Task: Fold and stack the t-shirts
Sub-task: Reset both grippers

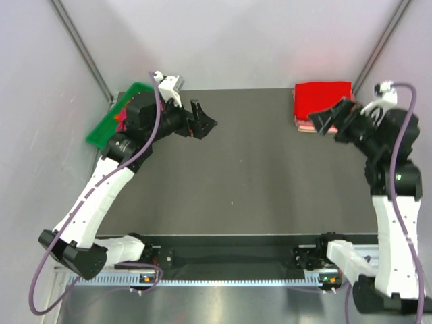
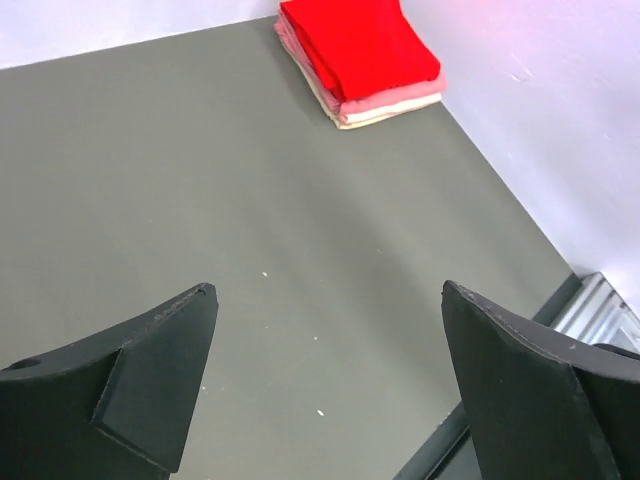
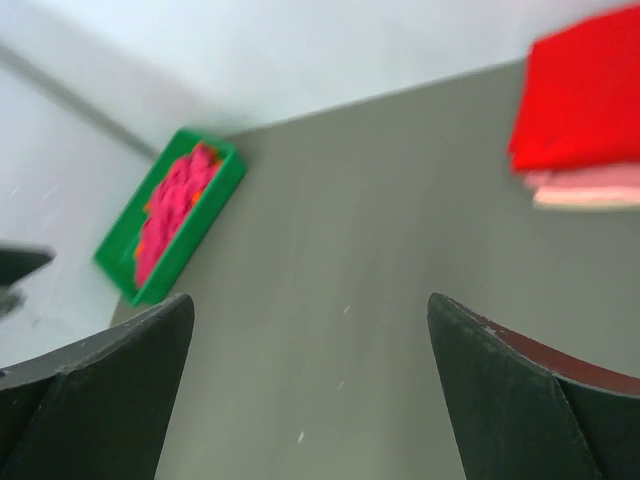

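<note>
A stack of folded t-shirts point(image 1: 322, 101) lies at the table's far right corner, bright red on top with salmon pink and a pale layer beneath point(image 2: 365, 62) point(image 3: 585, 110). More t-shirts, magenta with a bit of orange point(image 3: 172, 205), are heaped in the green tray. My left gripper point(image 1: 204, 119) hovers open over the far left of the table, near the tray, nothing between its fingers point(image 2: 150, 375). The right gripper point(image 1: 329, 118) stands open just in front of the stack, holding nothing.
The green tray point(image 1: 108, 125) sits at the table's far left corner, partly hidden behind my left arm in the top view; the right wrist view shows its rim point(image 3: 190, 245). Grey walls close in on both sides. A metal rail point(image 1: 223, 277) runs along the near edge.
</note>
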You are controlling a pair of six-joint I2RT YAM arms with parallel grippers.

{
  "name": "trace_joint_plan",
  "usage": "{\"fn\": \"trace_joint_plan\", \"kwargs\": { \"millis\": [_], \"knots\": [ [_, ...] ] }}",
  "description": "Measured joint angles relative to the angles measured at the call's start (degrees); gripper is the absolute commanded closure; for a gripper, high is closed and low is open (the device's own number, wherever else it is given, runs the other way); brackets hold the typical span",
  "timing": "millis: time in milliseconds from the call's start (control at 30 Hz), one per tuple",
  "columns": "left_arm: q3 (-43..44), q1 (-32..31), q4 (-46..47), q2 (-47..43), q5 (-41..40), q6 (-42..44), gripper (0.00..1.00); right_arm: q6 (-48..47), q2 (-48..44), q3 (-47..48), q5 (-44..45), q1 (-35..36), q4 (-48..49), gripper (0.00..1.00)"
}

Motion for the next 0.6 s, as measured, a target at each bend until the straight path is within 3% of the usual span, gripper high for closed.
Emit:
{"fn": "trace_joint_plan", "kwargs": {
  "millis": [233,433,600],
  "knots": [
    [-6.8,0.0,-0.5,-2.4,0.7,-2.3,0.01,1.5,-11.9,-14.9,-3.1,0.0,-4.8,0.0],
    [-15.8,0.0,0.3,-10.8,-0.2,-4.2,0.01,0.2,-15.3,-18.8,-1.4,0.0,-7.6,0.0],
    [-16.6,0.0,2.8,-14.7,-0.3,-5.4,0.01,-0.8,-15.6,-18.9,-1.0,0.0,-7.7,0.0]
  ]
}}
